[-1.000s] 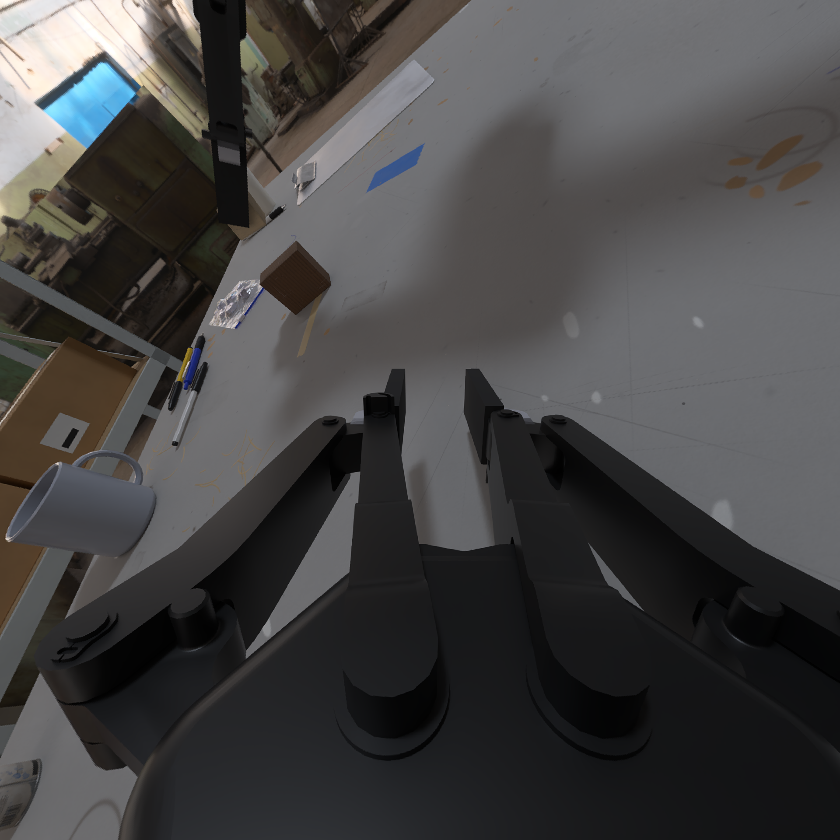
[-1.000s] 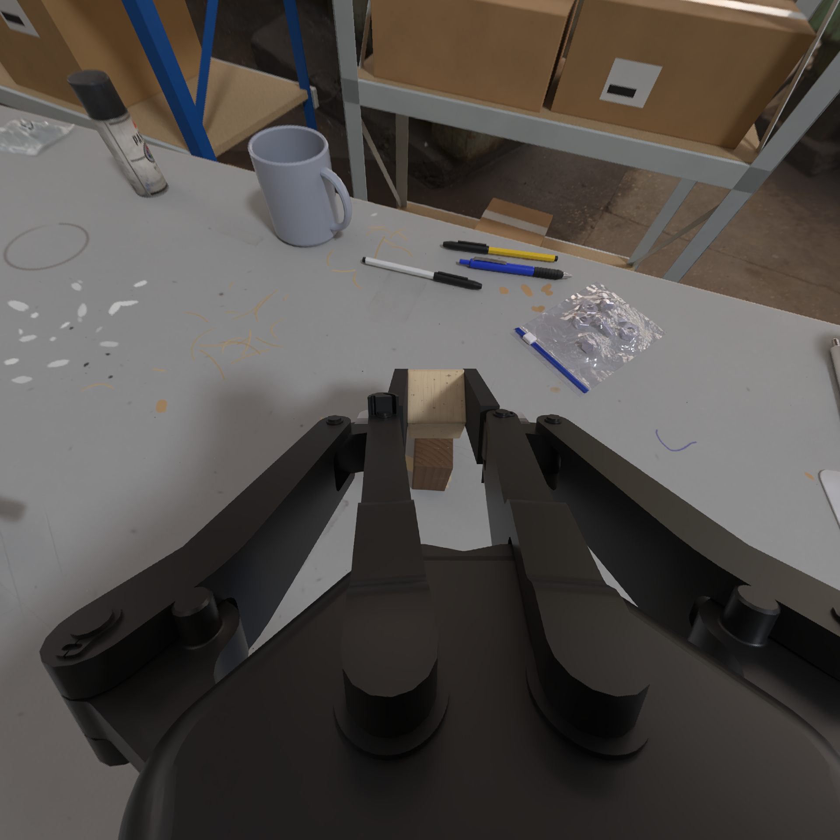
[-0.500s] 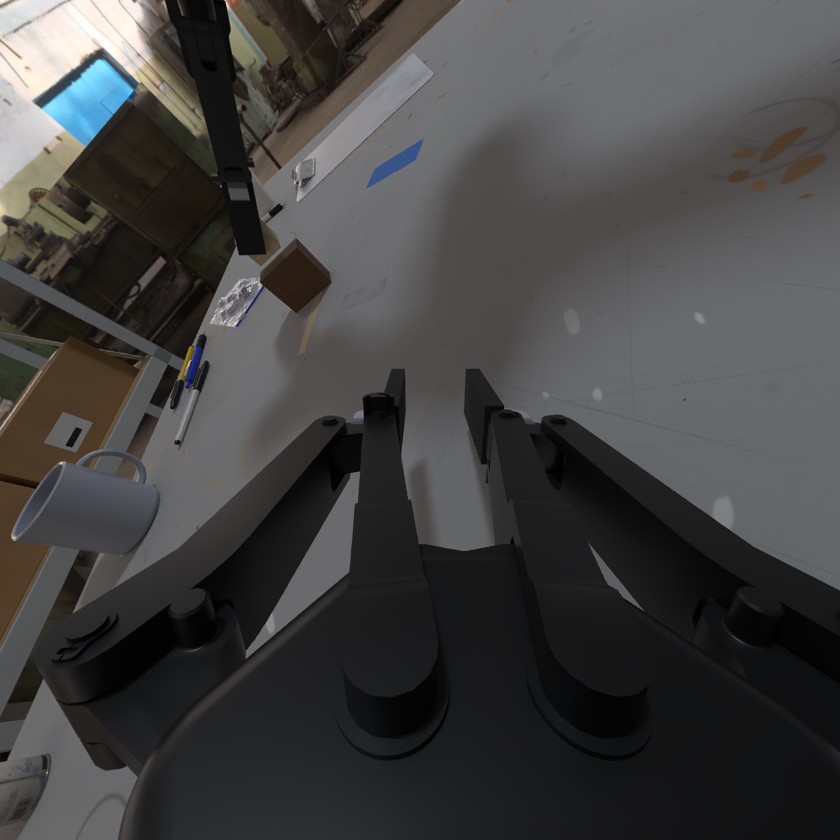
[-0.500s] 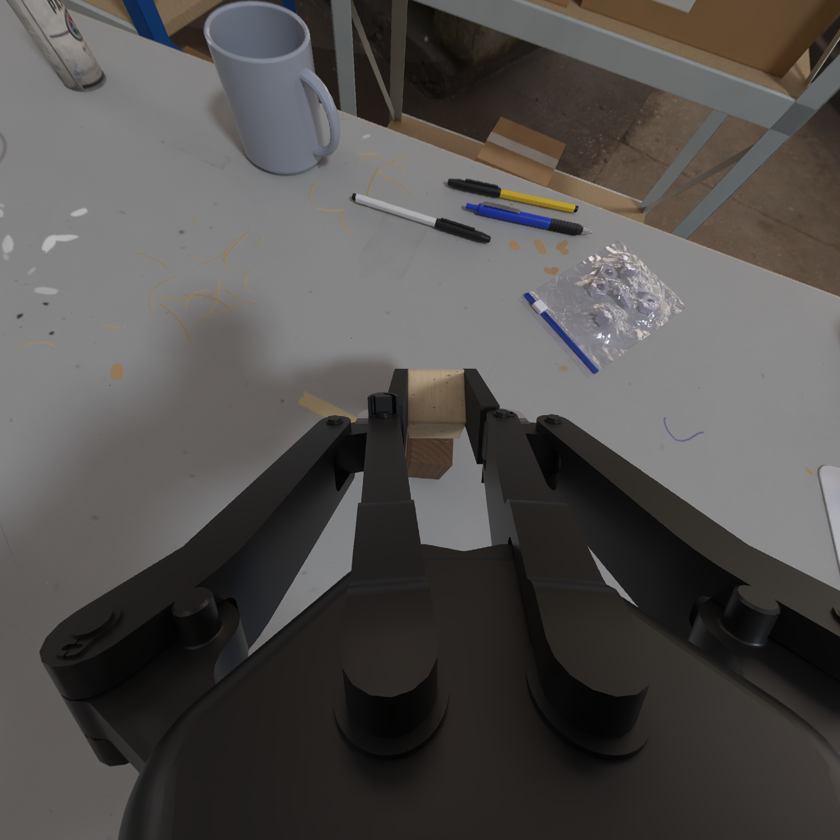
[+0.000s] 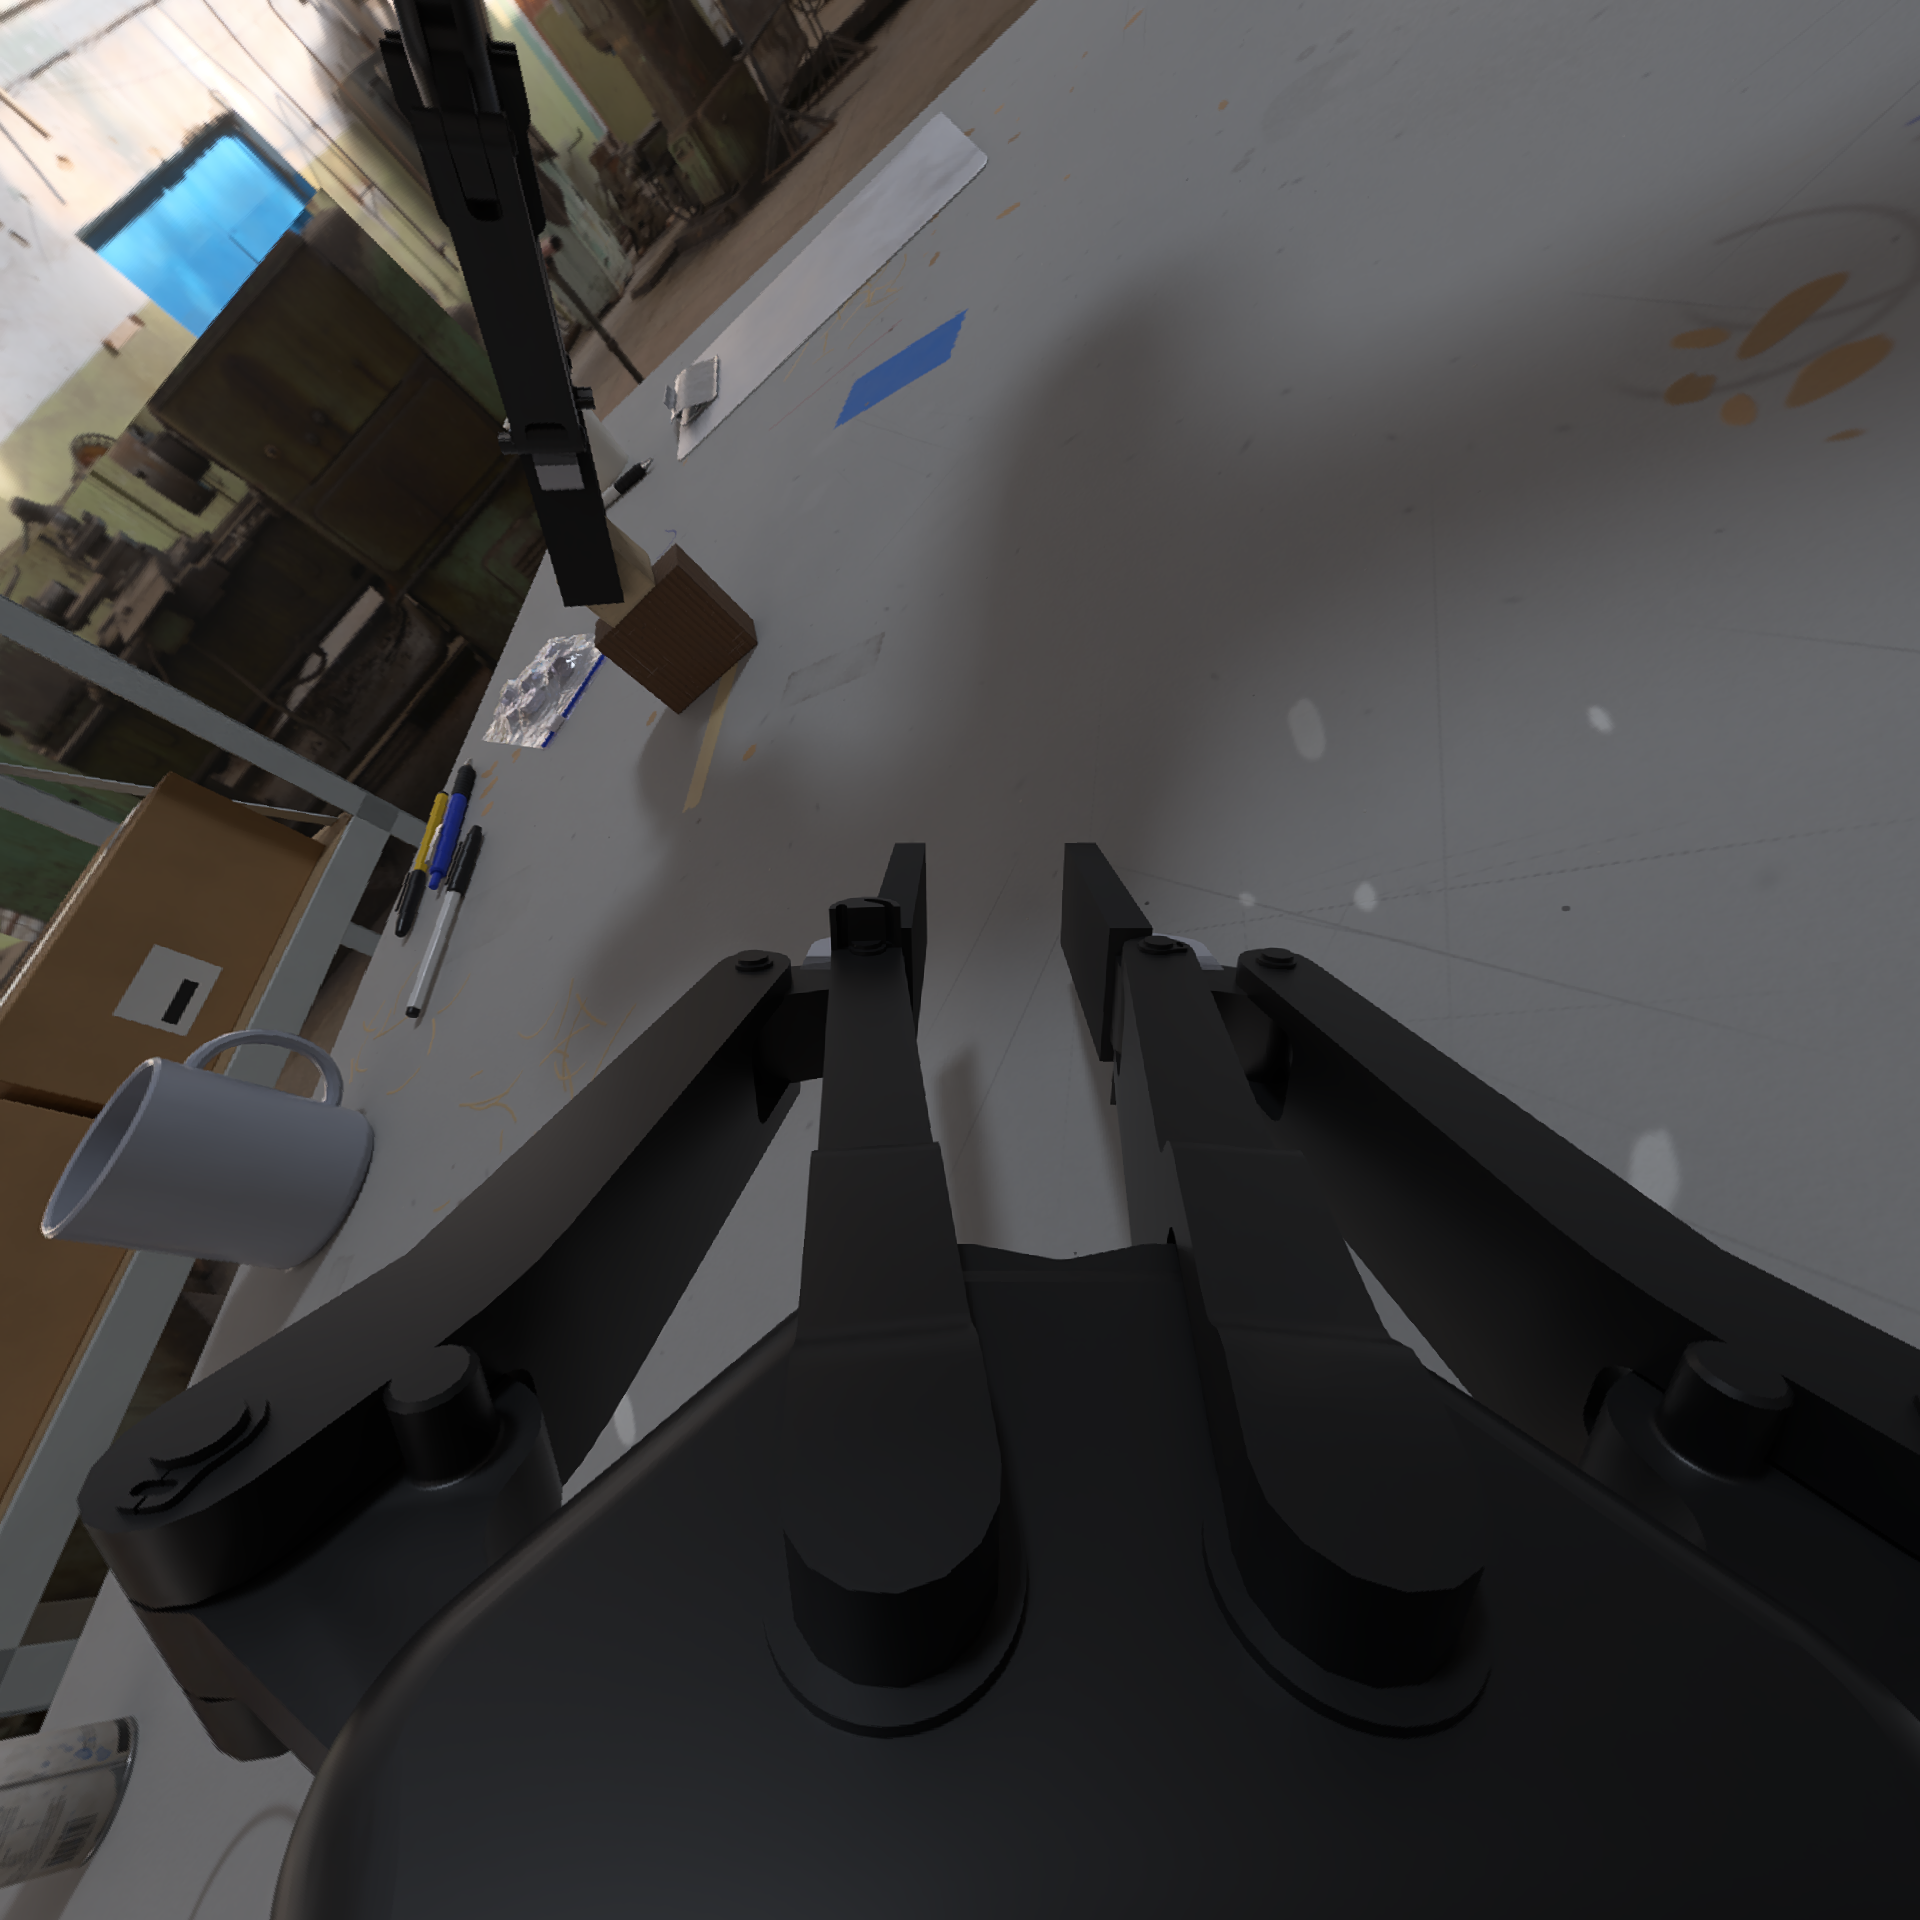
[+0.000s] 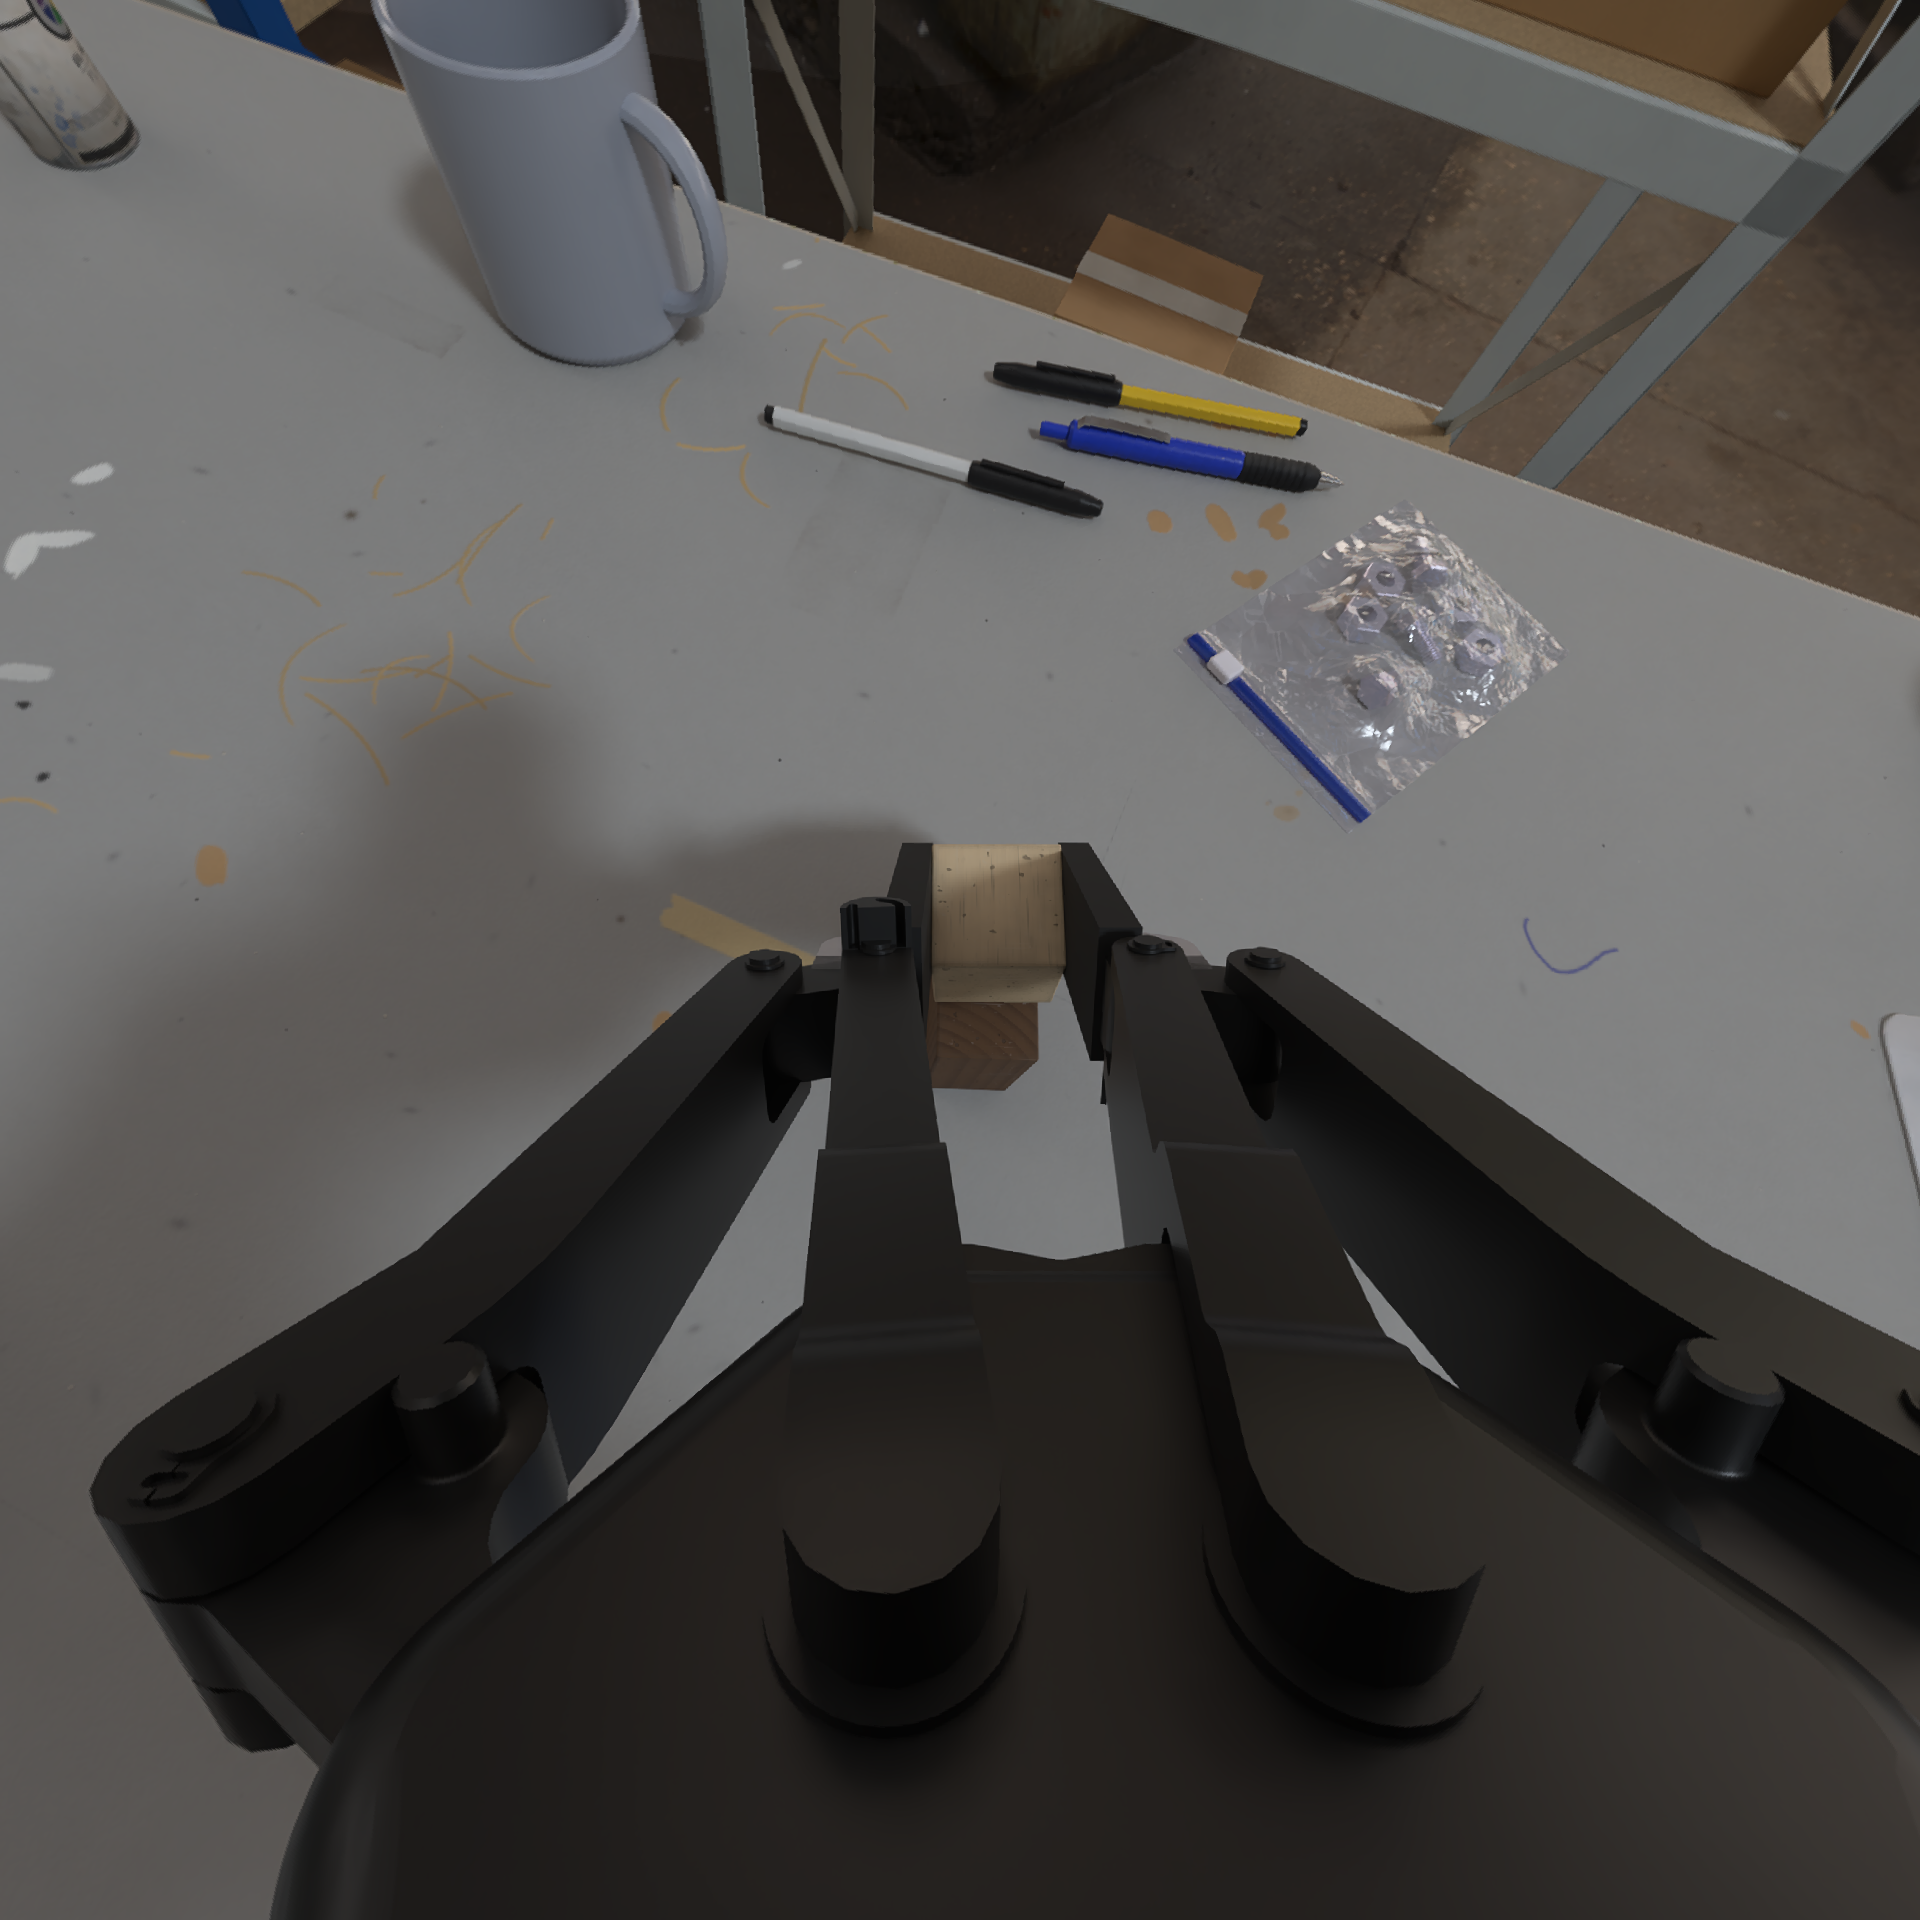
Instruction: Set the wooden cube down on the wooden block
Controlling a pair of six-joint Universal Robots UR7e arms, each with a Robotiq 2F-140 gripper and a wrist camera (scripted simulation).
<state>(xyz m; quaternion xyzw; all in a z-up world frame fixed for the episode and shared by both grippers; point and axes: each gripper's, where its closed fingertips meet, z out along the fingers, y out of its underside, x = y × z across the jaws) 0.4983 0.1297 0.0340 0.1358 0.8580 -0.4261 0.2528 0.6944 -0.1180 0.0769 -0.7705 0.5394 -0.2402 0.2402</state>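
In the right wrist view my right gripper (image 6: 995,883) is shut on the pale wooden cube (image 6: 997,914). The darker wooden block (image 6: 987,1049) stands on the grey table directly under the cube, partly hidden by it. In the left wrist view the right gripper's fingers (image 5: 577,540) come down from the upper left with the cube (image 5: 636,566) right at the block's (image 5: 681,634) top. I cannot tell if cube and block touch. My left gripper (image 5: 992,873) is open and empty over bare table, well short of the block.
A white mug (image 6: 551,177), three pens (image 6: 935,462), a clear bag of nuts (image 6: 1382,644) and a spray can (image 6: 62,94) lie beyond the block near the table's far edge. A tape strip (image 6: 717,920) lies left of the block. Shelving with cardboard boxes (image 5: 125,935) stands past the edge.
My right gripper has come down with the cube, from well above the block to right over its top. My left gripper has stayed where it was.
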